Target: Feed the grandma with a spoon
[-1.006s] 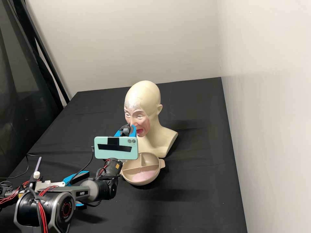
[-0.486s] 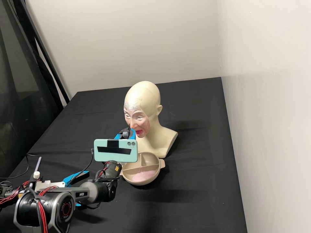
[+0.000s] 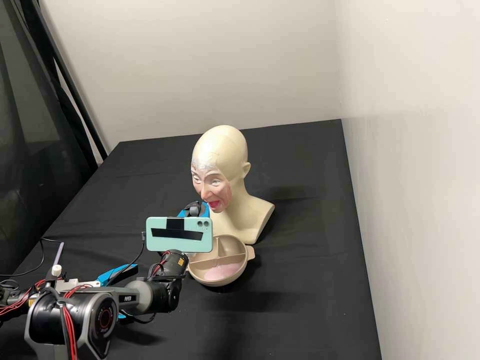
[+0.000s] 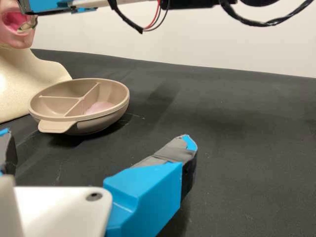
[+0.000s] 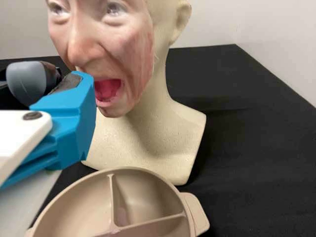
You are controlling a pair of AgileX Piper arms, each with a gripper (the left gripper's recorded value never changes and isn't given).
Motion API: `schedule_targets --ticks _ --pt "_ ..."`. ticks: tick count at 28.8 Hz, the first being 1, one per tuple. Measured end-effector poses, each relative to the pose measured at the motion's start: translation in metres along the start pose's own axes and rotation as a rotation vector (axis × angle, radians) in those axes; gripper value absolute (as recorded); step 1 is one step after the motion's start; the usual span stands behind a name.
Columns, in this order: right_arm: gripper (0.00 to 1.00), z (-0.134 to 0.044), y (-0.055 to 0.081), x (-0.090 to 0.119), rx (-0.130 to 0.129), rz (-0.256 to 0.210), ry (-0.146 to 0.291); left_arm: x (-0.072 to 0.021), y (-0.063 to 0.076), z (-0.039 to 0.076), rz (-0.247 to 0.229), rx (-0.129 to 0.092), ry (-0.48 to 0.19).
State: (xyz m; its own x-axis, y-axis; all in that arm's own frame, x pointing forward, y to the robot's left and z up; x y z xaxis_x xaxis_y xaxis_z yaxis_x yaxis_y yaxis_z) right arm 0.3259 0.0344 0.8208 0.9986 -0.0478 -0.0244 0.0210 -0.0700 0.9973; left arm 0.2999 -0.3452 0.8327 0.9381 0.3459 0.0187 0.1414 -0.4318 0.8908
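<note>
Rt gripper (image 3: 196,207), clamped on the grey spoon (image 5: 29,81), sits just near-left of grandma's (image 3: 220,165) open mouth (image 5: 107,90): you should go in level & slow, tip centred, no knock on chin; left gripper (image 4: 96,148), fingers apart, hovers above bench near-left of dish (image 3: 243,248).

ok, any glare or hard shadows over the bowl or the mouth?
High view: no glare; the head throws a soft shadow on the bench, off the bowl. Left wrist view: thin shadow beneath the bowl. Right wrist view: mouth and spoon evenly lit.
</note>
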Motion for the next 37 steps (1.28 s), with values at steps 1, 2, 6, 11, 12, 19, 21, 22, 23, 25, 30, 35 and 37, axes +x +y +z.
schedule_targets --ticks 1,2,6,11,12,19,21,22,23,25,30,35,37 --pt "0.0 -0.0003 0.0003 0.0004 0.0 0.001 0.001 0.0 0.0 0.0 0.0 0.0 0.0" --pt "0.0 0.0001 -0.0001 0.0006 0.0 0.0 0.0 0.0 0.0 0.0 0.0 0.0 0.0" --pt "0.0 -0.0021 0.0017 0.0032 -0.002 0.007 0.008 0.0 0.0 0.0 0.0 0.0 0.0" --pt "0.0 -0.0014 0.001 0.0053 -0.002 0.006 0.007 0.0011 -0.0011 -0.0003 -0.004 0.0 0.001" --pt "0.0 -0.0014 0.001 0.0053 -0.002 0.006 0.007 0.0011 -0.0011 -0.0003 -0.004 0.0 0.001" --pt "0.0 -0.0019 0.0014 0.0057 -0.002 0.007 0.008 0.0011 -0.0011 -0.0003 -0.004 0.0 0.001" --pt "0.0 -0.0027 0.0021 0.0064 -0.001 0.01 0.011 0.0011 -0.0011 -0.0003 -0.004 0.0 0.001" --pt "0.0 -0.0027 0.0021 0.0064 -0.001 0.01 0.011 0.0011 -0.0011 -0.0003 -0.004 0.0 0.001" --pt "0.0 -0.0031 0.0024 0.0067 -0.001 0.011 0.012 0.0011 -0.0011 -0.0003 -0.004 0.0 0.001" --pt "0.0 -0.0031 0.0024 0.0067 -0.001 0.011 0.012 0.0011 -0.0011 -0.0003 -0.004 0.0 0.001" --pt "0.0 -0.0018 0.0013 0.0072 -0.002 0.007 0.009 0.0011 -0.0011 -0.0003 -0.004 0.0 0.001" --pt "0.0 -0.0001 -0.0001 0.0057 -0.002 0.003 0.003 0.0011 -0.0011 -0.0003 -0.004 0.0 0.001" --pt "0.0 0.0029 -0.0026 0.003 0.003 -0.005 -0.006 0.0011 -0.0011 -0.0003 -0.004 0.0 0.001"
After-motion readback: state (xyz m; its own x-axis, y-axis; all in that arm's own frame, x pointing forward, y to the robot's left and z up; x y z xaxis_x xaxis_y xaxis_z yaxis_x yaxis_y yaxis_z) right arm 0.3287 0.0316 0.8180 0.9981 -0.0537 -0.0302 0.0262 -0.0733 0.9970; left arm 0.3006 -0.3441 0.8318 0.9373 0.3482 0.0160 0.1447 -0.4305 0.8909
